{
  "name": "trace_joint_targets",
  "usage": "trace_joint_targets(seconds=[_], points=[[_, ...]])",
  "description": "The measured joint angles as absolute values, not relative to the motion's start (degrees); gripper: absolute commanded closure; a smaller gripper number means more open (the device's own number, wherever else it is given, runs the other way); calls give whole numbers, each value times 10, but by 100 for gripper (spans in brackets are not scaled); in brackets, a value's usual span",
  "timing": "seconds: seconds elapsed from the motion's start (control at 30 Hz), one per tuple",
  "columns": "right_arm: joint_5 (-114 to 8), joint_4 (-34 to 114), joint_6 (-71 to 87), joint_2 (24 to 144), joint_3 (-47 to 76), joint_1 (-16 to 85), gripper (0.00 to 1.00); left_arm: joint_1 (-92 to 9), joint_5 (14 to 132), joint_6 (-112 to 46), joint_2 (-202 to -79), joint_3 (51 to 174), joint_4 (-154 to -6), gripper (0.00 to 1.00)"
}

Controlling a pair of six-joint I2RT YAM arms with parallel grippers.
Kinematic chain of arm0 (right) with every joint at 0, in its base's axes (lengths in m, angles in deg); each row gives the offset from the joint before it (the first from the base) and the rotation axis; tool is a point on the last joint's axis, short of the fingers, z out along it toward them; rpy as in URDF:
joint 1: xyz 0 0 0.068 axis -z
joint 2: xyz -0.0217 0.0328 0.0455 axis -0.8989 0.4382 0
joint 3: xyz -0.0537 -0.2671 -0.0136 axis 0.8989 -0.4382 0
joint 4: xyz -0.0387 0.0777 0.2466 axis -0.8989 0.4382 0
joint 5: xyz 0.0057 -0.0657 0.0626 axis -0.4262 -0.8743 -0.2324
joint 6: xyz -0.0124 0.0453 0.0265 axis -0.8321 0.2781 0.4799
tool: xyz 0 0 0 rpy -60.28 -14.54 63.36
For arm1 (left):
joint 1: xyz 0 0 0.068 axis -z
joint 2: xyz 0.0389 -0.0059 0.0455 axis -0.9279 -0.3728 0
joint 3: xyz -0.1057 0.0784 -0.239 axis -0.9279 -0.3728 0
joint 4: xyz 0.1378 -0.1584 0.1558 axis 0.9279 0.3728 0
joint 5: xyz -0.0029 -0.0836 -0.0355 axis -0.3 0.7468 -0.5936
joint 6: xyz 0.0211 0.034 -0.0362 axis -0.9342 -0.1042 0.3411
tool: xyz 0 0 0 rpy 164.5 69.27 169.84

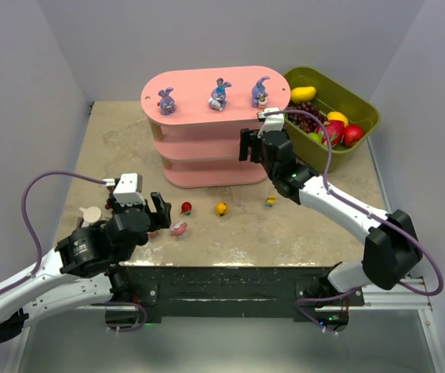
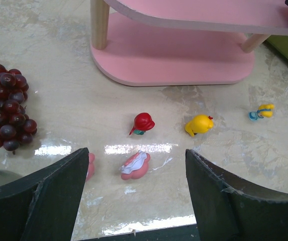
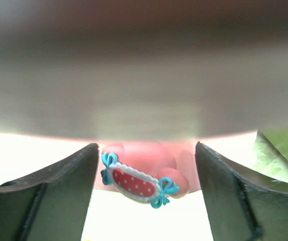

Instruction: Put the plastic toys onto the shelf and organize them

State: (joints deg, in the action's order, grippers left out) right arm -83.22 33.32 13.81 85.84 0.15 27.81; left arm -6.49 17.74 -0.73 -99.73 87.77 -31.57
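Observation:
Three purple-blue bunnies (image 1: pixel 220 95) stand on the top board of the pink shelf (image 1: pixel 199 116). My right gripper (image 1: pixel 254 147) is at the shelf's middle tier, open. In its wrist view a pink-and-white toy (image 3: pixel 144 178) with a red dotted band rests on the board between the fingers (image 3: pixel 68 191), touching neither. My left gripper (image 2: pixel 136 153) hangs open high over the table, a pink-and-white toy (image 2: pixel 135 165) lying just ahead of it. Another pink toy (image 2: pixel 90 166) peeks from behind its left finger. A red toy (image 2: pixel 143 123), a yellow one (image 2: pixel 199 124) and a small yellow-blue one (image 2: pixel 261 111) lie nearer the shelf.
An olive-green bin (image 1: pixel 366 109) holding fake fruit stands right of the shelf. A dark grape bunch (image 2: pixel 5 105) lies on the table left of the left gripper. The shelf's upper board (image 3: pixel 144 65) hangs close over the right gripper.

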Motion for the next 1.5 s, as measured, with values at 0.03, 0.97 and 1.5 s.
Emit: trace_joint_targets(seconds=[0.03, 0.97, 1.5], points=[[-832, 336, 137, 854, 1, 278, 14, -65, 177, -7, -997, 878, -316, 18], [-564, 279, 144, 670, -180, 133, 15, -65, 184, -6, -997, 878, -320, 16], [-599, 169, 144, 998, -138, -28, 14, -65, 189, 8, -967, 880, -302, 16]])
